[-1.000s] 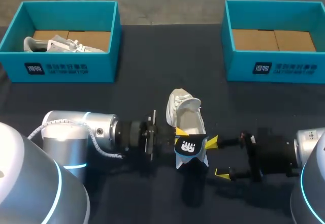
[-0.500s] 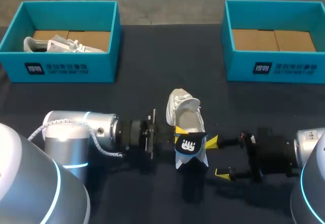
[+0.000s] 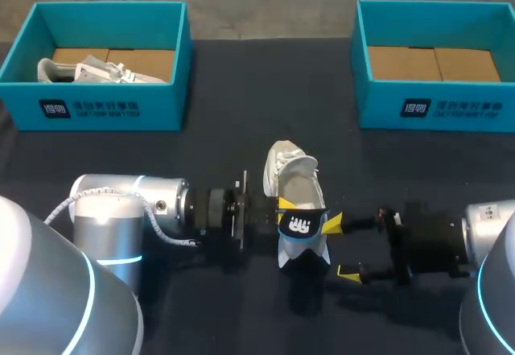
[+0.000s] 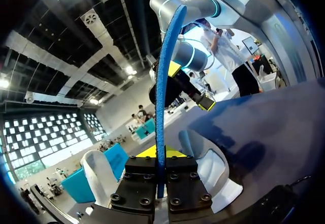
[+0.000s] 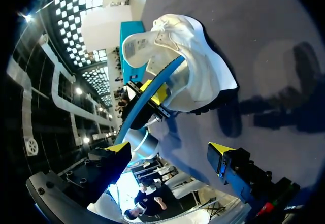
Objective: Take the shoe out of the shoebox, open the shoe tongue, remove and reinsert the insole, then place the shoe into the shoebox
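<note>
the shoe (image 3: 291, 179) is seen lying on the dark table (image 3: 241, 81) near its middle, out of both boxes, with the toe pointed far and the heel near. the insole (image 3: 300, 228) is held well forward of its heel end by the left gripper (image 3: 280, 208), whose fingers are pressed together on it from both sides. in the left wrist view the insole is seen edge-on, as a thin blue strip clamped between the finger blocks. the heel end is raised above the shoe's heel, while the front part appears to be lodged inside the shoe. such a hold is judged to suit sliding the insole along the shoe's length.

the right gripper (image 3: 341, 248) is kept just right of the heel with its fingers spread wide and nothing between them. it is probably placed there to steady the shoe or to take the insole.

the empty shoebox (image 3: 434, 105) stands far right. a second shoe (image 3: 80, 71) lies in the left box (image 3: 88, 109), far left.

the front end of the insole is hidden within the shoe, so it cannot be told whether it is being drawn out or put back. the left fingertips are mostly covered by the insole in the head view. whether the right gripper's farther tip touches the insole cannot be made out.
</note>
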Controlling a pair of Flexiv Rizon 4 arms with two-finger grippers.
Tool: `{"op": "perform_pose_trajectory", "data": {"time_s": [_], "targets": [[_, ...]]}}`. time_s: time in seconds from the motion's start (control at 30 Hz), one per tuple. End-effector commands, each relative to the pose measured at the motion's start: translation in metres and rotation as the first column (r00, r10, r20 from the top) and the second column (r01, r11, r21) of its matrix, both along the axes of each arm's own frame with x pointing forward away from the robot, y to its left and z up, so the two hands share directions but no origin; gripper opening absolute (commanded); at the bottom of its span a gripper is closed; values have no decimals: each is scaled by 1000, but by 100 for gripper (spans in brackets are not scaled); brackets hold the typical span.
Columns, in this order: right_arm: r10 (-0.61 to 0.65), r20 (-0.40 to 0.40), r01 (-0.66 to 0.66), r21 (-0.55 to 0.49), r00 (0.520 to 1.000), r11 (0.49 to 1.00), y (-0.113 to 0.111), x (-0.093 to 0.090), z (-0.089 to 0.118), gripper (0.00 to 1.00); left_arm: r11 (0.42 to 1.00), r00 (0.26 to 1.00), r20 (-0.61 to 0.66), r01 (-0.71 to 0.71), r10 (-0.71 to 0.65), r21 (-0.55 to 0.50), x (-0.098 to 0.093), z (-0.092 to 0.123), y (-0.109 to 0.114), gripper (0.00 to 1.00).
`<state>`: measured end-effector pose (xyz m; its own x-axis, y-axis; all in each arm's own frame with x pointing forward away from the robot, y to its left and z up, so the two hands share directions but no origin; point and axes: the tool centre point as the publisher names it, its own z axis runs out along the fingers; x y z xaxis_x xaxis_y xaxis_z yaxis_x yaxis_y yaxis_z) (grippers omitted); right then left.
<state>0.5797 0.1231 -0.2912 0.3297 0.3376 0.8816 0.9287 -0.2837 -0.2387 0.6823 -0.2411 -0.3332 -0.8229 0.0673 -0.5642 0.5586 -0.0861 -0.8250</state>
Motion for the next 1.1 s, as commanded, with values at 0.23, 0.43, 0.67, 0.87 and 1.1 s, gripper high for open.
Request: {"op": "perform_pose_trajectory", "data": {"time_s": [0.23,0.43,0.67,0.87,1.1], "targets": [[10,-17,-10,-10,1000,1000,13,14,-13,100,1000,1000,12,5,-5,7,6,-5,-5,0],[6,-38,-7,-13,999,1000,13,16,-19,100,1000,999,51,8,-9,21,9,-8,-6,0],[6,-38,-7,-13,999,1000,13,16,-19,100,1000,997,74,-1,-1,25,13,-11,-7,0],[6,-38,-7,-13,999,1000,13,16,-19,100,999,993,122,-4,-1,38,15,-16,-8,0],[6,-38,-7,-13,999,1000,13,16,-19,100,998,983,183,2,-13,63,13,-17,-8,0]]}}
